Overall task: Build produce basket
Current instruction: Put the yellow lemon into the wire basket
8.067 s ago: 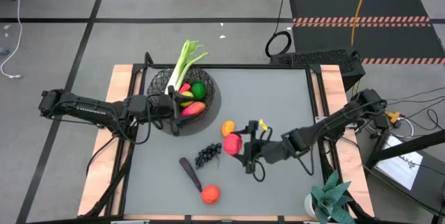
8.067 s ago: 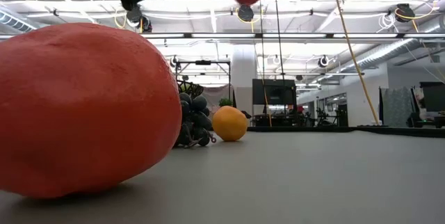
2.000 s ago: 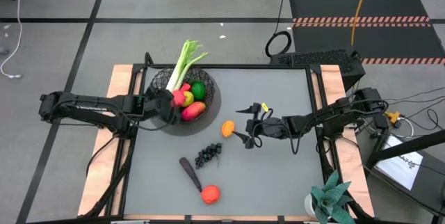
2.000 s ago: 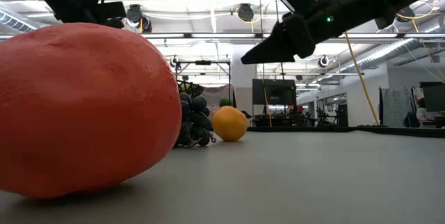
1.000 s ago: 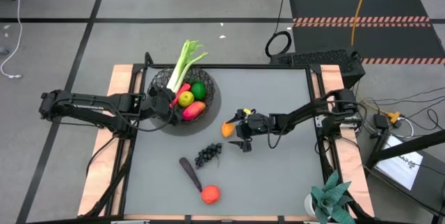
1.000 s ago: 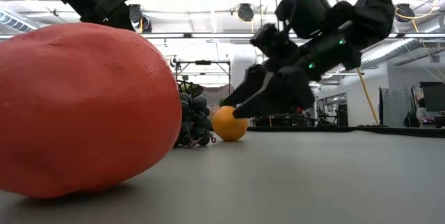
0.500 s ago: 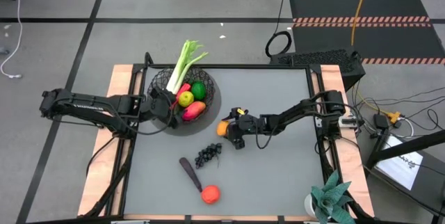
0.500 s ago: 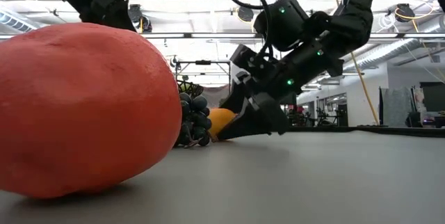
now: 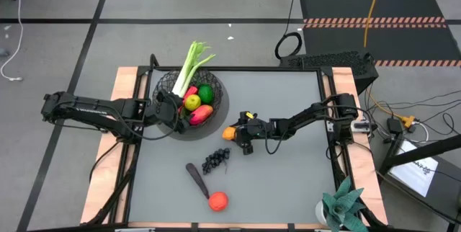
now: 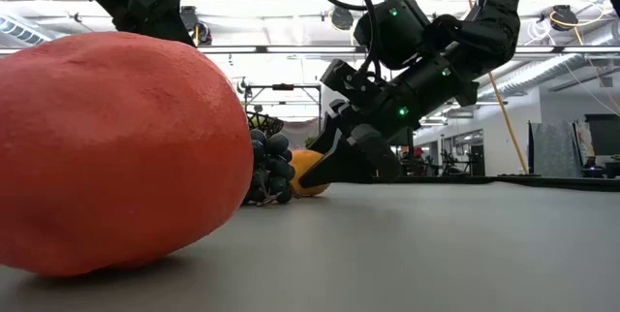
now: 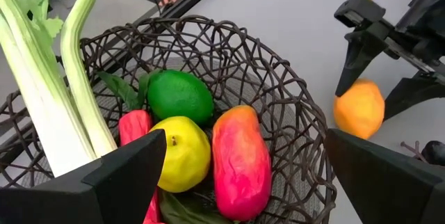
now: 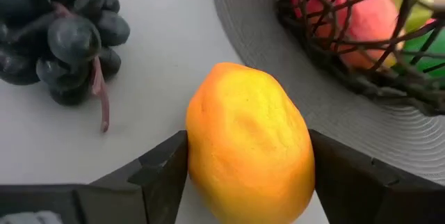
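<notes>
Produce is being shown partly gathered and partly loose across the grey table. At the left of the high view, the left gripper is being held at the near rim of the basket, its fingers spread wide and empty. In the basket, upper left of centre, the leek is being leaned over the rim, with the yellow-green apple, the lime and the red-yellow mango lying beside it. At the frame's centre, the orange is being bracketed by the right gripper; in the right wrist view both fingers are being pressed against its sides, though it is resting on the table. Just below, the grapes are lying loose, with the eggplant and a red round fruit lower still.
</notes>
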You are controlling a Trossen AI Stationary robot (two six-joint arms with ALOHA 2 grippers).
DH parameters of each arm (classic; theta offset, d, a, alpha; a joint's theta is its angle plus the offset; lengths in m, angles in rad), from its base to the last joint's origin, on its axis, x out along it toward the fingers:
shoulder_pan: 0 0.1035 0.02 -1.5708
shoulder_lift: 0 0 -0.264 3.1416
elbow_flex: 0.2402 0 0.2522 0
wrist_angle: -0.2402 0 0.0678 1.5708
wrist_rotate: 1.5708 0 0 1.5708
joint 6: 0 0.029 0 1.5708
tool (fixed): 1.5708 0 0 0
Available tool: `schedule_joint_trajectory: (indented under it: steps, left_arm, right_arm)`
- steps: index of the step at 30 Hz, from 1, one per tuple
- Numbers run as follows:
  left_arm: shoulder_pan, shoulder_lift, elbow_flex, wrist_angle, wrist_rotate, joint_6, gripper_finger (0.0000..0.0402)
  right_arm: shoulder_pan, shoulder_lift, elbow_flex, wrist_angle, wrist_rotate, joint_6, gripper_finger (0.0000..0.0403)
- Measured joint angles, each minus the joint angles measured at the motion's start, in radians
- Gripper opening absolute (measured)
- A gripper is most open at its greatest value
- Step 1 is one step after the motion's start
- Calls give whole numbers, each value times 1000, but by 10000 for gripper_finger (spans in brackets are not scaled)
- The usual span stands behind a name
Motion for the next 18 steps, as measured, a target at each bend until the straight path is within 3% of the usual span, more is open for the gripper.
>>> schedule_joint_trajectory:
  steps: [18]
  left_arm:
    - [-21, 0, 0, 81, 0, -3, 392]
  right_arm:
    - [5, -253, 0, -145, 53, 121, 260]
